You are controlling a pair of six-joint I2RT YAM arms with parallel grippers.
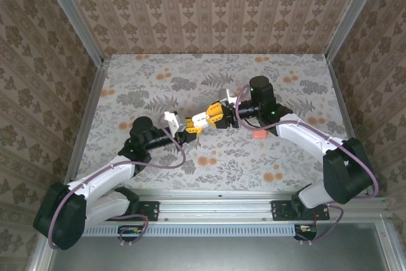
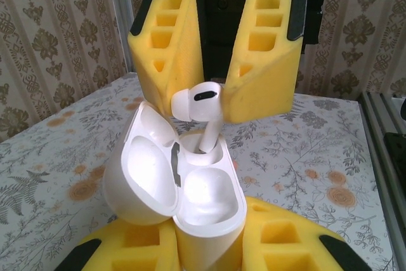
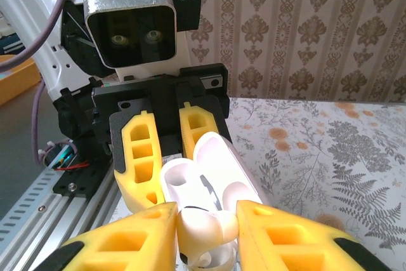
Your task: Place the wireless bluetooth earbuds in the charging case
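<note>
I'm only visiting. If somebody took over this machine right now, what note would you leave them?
Left gripper: jaws shut on the open white pill-shaped plastic charging case.
Right gripper: jaws around a white plastic earbud, stem partly down one socket.
Done: that earbud started in.
Left: seat it, release, fill the other, empty socket.
A small coral-pink object lies on the floral tablecloth beside the right arm; too small to identify.

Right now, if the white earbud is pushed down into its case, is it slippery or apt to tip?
The earbud looks glossy and rounded, so probably slippery. Only its stem tip sits in the charging case, tilted, so a sideways push might tip it out.
</note>
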